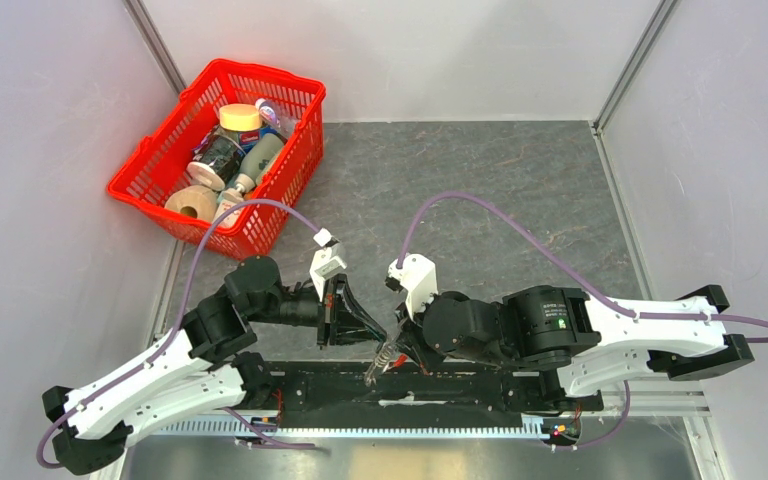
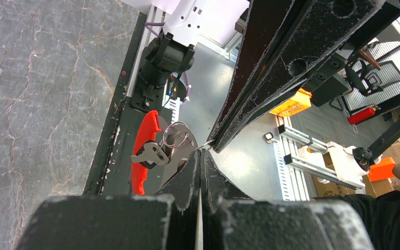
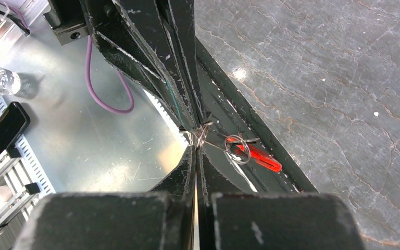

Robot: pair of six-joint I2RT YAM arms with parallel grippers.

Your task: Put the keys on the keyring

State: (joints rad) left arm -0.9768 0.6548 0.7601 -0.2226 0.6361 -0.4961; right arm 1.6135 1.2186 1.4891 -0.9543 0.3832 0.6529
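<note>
we judge key [image 2: 148, 154] already on keyring [image 2: 144, 136] | left gripper [image 2: 201, 156] and right gripper [image 3: 197, 152] both clenched on its wire | other keys: can't tell

Looked like a robotics lab test cell. White panel walls [image 1: 40, 150] on aluminium corner posts [image 1: 158, 50] boxed in a grey stone-look tabletop [image 1: 500, 180]. Two arms were bolted to an extrusion rail [image 1: 410, 432], purple cable [image 3: 89, 62] running loose. Red basket [image 1: 260, 72] held props. Outside the cell were more extrusion frames [image 2: 312, 161] and a phone [image 3: 8, 127].
</note>
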